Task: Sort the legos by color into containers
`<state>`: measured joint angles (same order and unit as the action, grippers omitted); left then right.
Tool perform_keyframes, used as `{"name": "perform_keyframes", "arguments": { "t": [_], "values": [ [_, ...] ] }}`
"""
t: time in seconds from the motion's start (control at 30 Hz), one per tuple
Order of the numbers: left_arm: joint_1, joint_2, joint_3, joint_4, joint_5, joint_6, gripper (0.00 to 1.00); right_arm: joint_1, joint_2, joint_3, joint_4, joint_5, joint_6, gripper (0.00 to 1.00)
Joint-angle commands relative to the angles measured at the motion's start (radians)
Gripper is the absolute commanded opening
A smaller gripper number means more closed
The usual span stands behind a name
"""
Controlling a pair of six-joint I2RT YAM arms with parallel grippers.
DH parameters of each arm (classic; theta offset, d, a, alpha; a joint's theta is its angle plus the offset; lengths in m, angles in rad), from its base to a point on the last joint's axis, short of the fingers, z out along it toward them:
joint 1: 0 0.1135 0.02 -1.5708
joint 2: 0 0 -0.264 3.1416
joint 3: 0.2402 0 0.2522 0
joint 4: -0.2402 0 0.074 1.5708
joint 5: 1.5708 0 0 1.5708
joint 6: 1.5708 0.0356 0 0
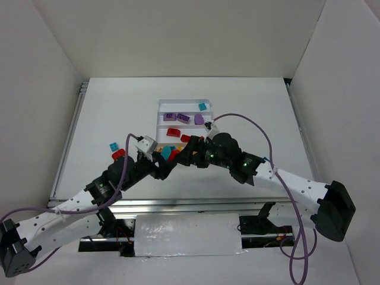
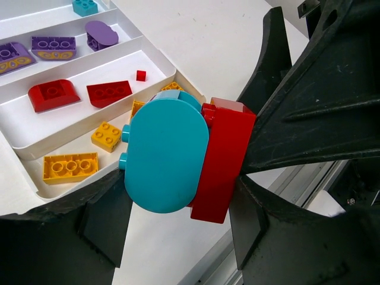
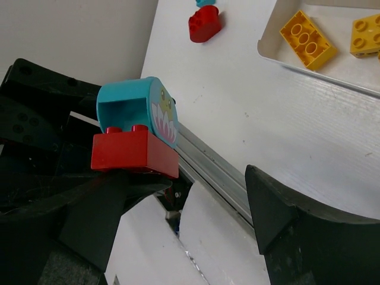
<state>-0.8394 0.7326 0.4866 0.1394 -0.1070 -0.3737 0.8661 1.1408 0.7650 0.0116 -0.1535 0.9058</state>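
The left gripper clamps a teal-red brick stack; the right gripper gapes wide, holding nothing.

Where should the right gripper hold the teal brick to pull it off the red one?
Probably take the teal brick across its flat oval faces, coming from the end opposite the red brick: its rim is rounded and may slip, and the left gripper holds both.

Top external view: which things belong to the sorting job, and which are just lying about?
Job: white tray, sorted bricks in it, teal-red brick pair in left gripper, loose red brick, loose teal brick.
Not job: purple cables, metal rail.
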Motion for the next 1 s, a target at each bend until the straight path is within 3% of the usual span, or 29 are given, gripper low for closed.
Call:
{"name": "perform_keyframes", "arguments": {
  "t": [0.0, 0.13, 0.37, 0.53, 0.97],
  "values": [
    [-0.017, 0.014, 0.043, 0.054, 0.029, 0.024, 0.0, 0.019, -0.006, 0.028, 0.142, -0.023, 0.007, 0.85],
    [-0.018, 0.025, 0.066, 0.026, -0.025, 0.007, 0.0, 0.034, -0.015, 0.008, 0.212, -0.081, -0.021, 0.68],
    [-0.018, 0.021, 0.101, -0.049, -0.203, -0.074, 0.0, 0.04, -0.145, -0.085, 0.234, 0.048, -0.025, 0.67],
    [-0.018, 0.04, 0.11, -0.023, -0.117, -0.073, 0.0, 0.04, -0.139, -0.084, 0.261, -0.004, -0.067, 0.69],
    [-0.018, 0.021, 0.076, 0.068, 0.079, -0.044, 0.0, 0.04, -0.064, 0.002, 0.188, 0.08, -0.056, 0.72]
  ]
}}
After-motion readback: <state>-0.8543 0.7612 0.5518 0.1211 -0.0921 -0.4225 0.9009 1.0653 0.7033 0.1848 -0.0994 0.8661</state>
